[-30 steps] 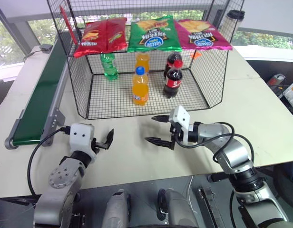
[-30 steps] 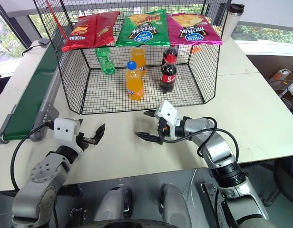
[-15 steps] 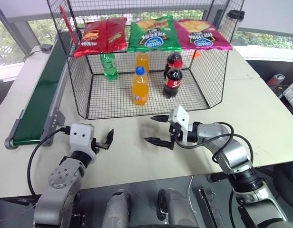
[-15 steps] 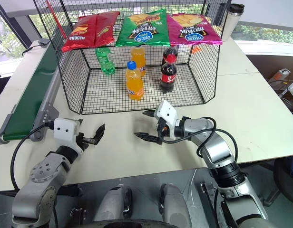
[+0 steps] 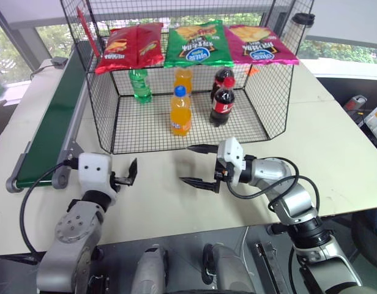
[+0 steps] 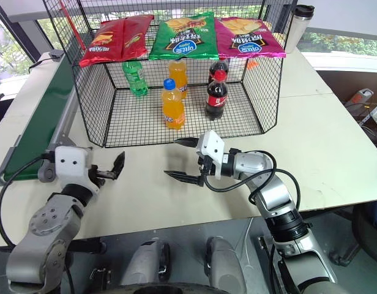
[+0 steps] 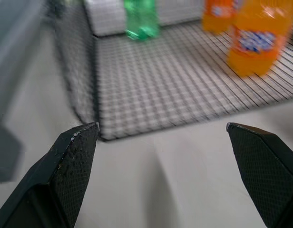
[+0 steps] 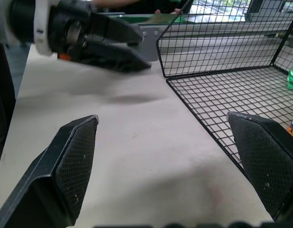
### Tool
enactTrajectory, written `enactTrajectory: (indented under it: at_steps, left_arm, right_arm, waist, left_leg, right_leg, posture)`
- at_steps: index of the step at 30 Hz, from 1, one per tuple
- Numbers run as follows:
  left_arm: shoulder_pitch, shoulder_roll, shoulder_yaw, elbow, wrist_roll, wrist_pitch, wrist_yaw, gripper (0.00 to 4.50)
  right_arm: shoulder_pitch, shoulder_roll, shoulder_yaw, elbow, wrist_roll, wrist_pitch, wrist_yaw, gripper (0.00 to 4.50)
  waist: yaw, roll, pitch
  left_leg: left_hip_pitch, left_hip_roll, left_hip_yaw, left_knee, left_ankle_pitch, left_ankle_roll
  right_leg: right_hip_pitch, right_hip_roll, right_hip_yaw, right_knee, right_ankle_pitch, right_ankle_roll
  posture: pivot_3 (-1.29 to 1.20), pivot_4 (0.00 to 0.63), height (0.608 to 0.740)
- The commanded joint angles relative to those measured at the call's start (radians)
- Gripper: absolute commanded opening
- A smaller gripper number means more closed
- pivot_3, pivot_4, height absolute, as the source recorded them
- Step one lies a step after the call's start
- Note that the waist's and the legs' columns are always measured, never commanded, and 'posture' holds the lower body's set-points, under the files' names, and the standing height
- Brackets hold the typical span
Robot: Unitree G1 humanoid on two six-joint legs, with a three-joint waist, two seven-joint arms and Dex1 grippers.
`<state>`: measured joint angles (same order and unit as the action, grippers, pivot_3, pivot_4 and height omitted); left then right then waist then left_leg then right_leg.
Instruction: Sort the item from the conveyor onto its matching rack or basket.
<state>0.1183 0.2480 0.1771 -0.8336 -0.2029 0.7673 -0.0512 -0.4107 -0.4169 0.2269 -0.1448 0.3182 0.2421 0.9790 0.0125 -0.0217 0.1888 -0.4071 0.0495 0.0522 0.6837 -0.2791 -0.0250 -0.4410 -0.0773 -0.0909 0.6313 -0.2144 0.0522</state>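
The green soda bottle (image 5: 139, 85) stands upright inside the black wire cage (image 5: 106, 116), at its back left corner, well apart from the conveyor (image 5: 44, 131), whose belt is bare. The left tool (image 5: 128, 174) and the right tool (image 5: 197, 165) both hover over the worktop (image 5: 335, 141) just in front of the cage, fingers spread wide and holding nothing.

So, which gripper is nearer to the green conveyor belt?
The left. The left gripper hovers over the table just beside the conveyor's near end; the right gripper is farther away, in front of the wire cage.
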Motion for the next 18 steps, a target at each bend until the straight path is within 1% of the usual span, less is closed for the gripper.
enactTrajectory:
  at_steps: [1,2,5,7,11,18]
  left_arm:
    - [0.003,-0.016,0.068,-0.085,0.008,0.015,0.037,4.46]
    - [0.005,-0.02,0.082,-0.095,0.006,0.021,0.041,4.46]
    - [0.008,-0.05,0.184,-0.12,-0.012,0.04,0.071,4.46]
    - [0.024,-0.086,0.261,-0.118,-0.026,0.038,0.09,4.46]
    - [0.071,-0.136,0.348,-0.111,-0.061,0.023,0.094,4.46]
    - [0.074,-0.146,0.409,-0.07,-0.082,0.007,0.101,4.46]
  right_arm:
    - [-0.03,-0.004,-0.005,-0.019,0.021,0.047,0.004,4.5]
    - [-0.031,-0.002,-0.006,-0.022,0.026,0.062,0.003,4.5]
    - [-0.034,-0.001,-0.016,-0.023,0.039,0.089,0.007,4.5]
    - [-0.033,-0.003,-0.019,-0.017,0.039,0.089,0.012,4.5]
    - [-0.025,-0.006,-0.018,-0.011,0.038,0.077,0.025,4.5]
    - [-0.037,0.002,-0.012,0.004,0.035,0.072,0.041,4.5]
  waist:
    - [0.0,0.0,0.0]
    - [0.0,0.0,0.0]
    - [0.0,0.0,0.0]
    - [-0.001,0.0,0.0]
    - [-0.001,0.0,0.0]
    - [-0.001,0.0,0.0]
  left_leg:
    - [0.0,0.0,0.0,0.0,0.0,0.0]
    - [0.0,0.0,0.0,0.0,0.0,0.0]
    - [0.0,0.0,0.0,0.0,0.0,0.0]
    - [0.0,0.0,0.0,0.0,0.0,0.0]
    - [0.0,0.0,0.0,0.0,0.0,0.0]
    - [0.0,0.0,0.0,0.001,0.0,0.0]
  right_leg:
    - [0.0,0.0,0.0,0.0,0.0,0.0]
    - [0.0,0.0,0.0,0.0,0.0,0.0]
    - [0.0,0.0,0.0,0.0,0.0,0.0]
    - [0.0,0.0,0.0,0.0,0.0,0.0]
    - [0.0,0.0,0.0,0.0,0.0,0.0]
    - [0.001,0.0,0.0,0.0,-0.002,-0.003]
  posture:
    - [0.0,0.15,0.74]
    - [0.0,0.15,0.74]
    - [0.0,0.15,0.74]
    - [0.0,0.15,0.74]
    - [0.0,0.15,0.74]
    - [0.0,0.15,0.74]
